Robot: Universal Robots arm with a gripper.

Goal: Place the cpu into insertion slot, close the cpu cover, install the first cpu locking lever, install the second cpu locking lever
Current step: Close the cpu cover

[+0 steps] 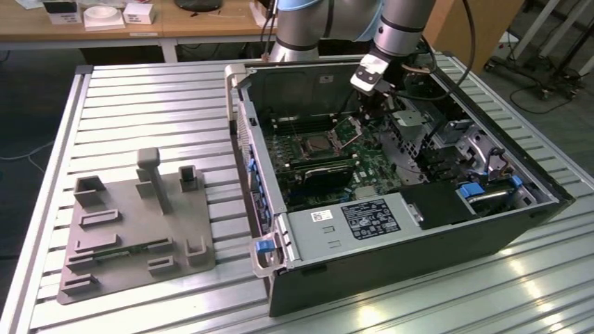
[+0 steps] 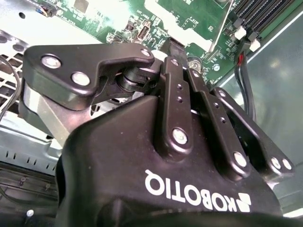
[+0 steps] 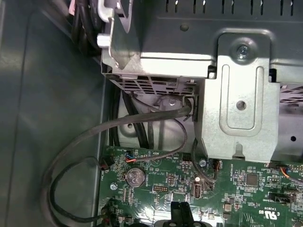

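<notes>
Hand [image 2: 171,46] hangs inside the case [image 1: 390,257] over the green board [image 2: 184,19], fingers pressed together, nothing seen between them. The cpu [image 1: 320,144] appears seated in the insertion slot [image 1: 301,147], with the cpu cover [image 1: 350,131] raised beside it. Judged light, rigid and fragile: grip the chip by opposite edges, the thin cover by its free edge.
</notes>
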